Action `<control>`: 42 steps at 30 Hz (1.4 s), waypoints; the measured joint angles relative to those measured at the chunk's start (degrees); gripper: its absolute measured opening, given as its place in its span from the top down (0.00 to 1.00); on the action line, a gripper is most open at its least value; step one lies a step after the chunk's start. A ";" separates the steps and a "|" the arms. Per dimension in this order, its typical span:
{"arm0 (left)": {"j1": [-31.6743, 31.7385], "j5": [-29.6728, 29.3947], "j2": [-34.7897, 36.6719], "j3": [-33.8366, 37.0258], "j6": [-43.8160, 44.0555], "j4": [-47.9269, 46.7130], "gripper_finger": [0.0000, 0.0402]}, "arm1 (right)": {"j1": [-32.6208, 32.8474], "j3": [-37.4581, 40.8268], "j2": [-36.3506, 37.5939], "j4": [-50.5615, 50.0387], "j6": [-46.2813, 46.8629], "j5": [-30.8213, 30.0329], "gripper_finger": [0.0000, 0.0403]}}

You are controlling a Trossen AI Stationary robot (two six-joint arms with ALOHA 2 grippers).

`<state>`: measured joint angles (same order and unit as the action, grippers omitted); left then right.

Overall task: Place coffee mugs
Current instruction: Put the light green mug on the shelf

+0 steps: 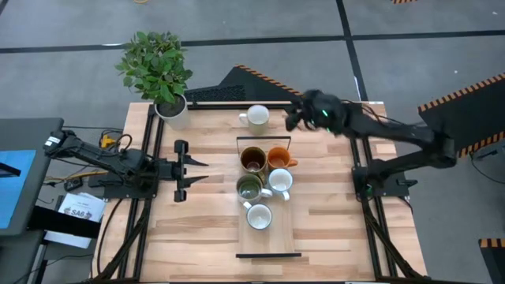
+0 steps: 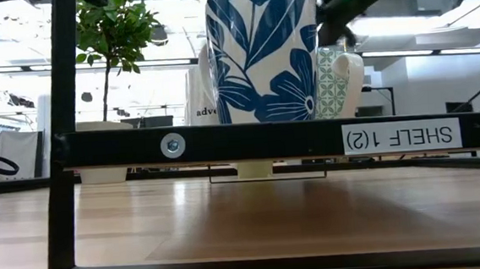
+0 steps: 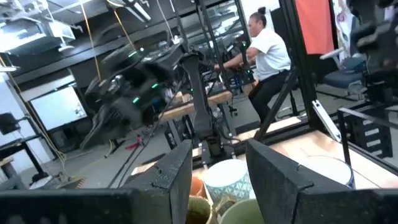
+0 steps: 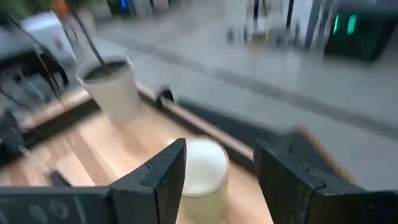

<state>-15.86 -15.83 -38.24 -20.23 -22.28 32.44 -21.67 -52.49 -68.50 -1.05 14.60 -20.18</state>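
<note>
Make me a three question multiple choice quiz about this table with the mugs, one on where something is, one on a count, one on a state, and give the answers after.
1. Where does the lone white mug stand?
A. on the black shelf frame with the others
B. on the table beyond the frame, near the right gripper
C. beside the left gripper

2. How many mugs stand clustered on the shelf frame?
A. three
B. five
C. seven

3. How are the right gripper's fingers?
A. open, holding nothing
B. shut on a mug
C. shut on the plant pot

Answers:
1 B: the high view shows it apart from the cluster, close to the right gripper.
2 B: dark brown mug, orange mug, olive green mug and two pale ones.
3 A: the right wrist view shows a gap between the fingers, with the mug beyond them.
</note>
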 joint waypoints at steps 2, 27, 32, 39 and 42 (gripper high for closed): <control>0.00 -0.05 -0.26 -0.02 -0.05 -0.10 0.66 | -4.58 -4.69 -4.67 -5.07 2.19 5.95 0.47; 0.04 -1.39 -0.33 -0.02 1.88 -3.99 0.66 | -8.96 -17.81 -34.68 -10.49 13.61 17.15 0.58; 0.04 -1.36 -0.33 -0.02 1.90 -3.99 0.66 | -9.01 -17.86 -36.62 -8.03 14.36 17.13 0.59; 0.04 -1.34 -0.33 -0.02 1.95 -4.02 0.66 | -9.66 -17.72 -35.78 -9.55 13.83 15.23 0.66; 0.04 -1.32 -0.33 -0.02 1.97 -4.02 0.66 | -9.66 -17.62 -35.01 -9.91 12.70 13.31 0.80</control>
<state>-15.81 -17.15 -38.57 -20.25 -20.32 28.42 -31.33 -70.11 -103.51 -10.96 27.30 -6.86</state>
